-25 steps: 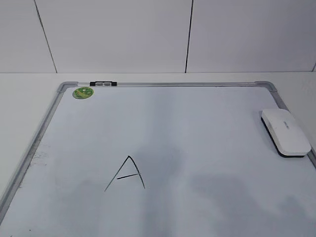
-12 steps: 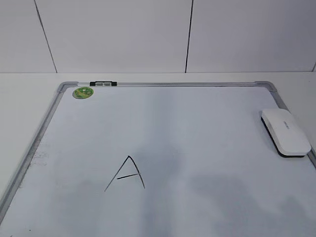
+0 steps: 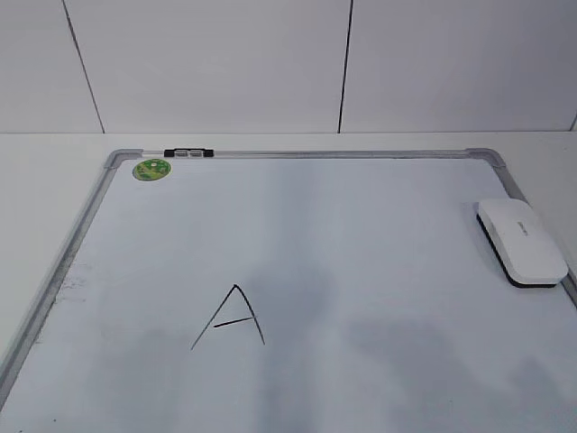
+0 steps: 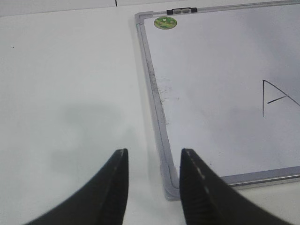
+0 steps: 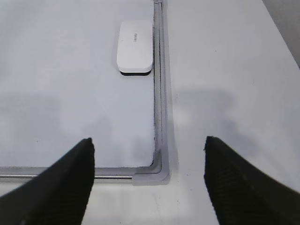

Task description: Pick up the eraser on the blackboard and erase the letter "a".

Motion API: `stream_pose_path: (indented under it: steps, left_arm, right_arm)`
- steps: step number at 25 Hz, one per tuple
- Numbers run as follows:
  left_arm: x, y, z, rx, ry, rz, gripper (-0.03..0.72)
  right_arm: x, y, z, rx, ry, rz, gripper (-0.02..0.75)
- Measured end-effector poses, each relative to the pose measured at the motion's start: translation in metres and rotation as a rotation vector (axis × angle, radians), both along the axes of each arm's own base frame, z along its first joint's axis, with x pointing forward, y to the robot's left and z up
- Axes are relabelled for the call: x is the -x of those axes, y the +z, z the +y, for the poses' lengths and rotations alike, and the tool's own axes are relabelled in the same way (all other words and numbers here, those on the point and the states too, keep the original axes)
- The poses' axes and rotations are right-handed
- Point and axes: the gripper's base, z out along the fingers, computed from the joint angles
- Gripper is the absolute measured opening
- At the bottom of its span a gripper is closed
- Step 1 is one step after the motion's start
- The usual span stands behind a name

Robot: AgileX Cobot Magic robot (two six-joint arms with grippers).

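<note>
The white eraser (image 3: 521,241) lies flat at the right edge of the blackboard (image 3: 315,154), also in the right wrist view (image 5: 135,46). No small cursive "a" shows. A larger angular capital "A" (image 3: 230,317) is drawn at the lower middle of the board and shows partly in the left wrist view (image 4: 276,96). My left gripper (image 4: 153,157) is open and empty above the board's near left corner. My right gripper (image 5: 149,140) is wide open and empty above the near right corner, well short of the eraser. Neither gripper shows in the exterior view.
A round green sticker (image 3: 151,169) sits at the board's far left corner, next to a small black clip (image 3: 185,152) on the top frame. White table (image 4: 70,93) surrounds the board. A white panelled wall (image 3: 270,63) stands behind.
</note>
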Motion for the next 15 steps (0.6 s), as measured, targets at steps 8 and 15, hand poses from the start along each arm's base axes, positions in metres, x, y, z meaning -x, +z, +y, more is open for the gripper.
stream_pose_path:
  steps: [8, 15]
  left_arm:
    - [0.0000, 0.0000, 0.0000, 0.001, 0.001, 0.000, 0.269]
    - [0.0000, 0.0000, 0.0000, 0.001, 0.001, 0.000, 0.269]
  right_arm:
    - [0.0000, 0.0000, 0.0000, 0.000, 0.000, 0.000, 0.578]
    - [0.0000, 0.0000, 0.0000, 0.000, 0.000, 0.000, 0.578]
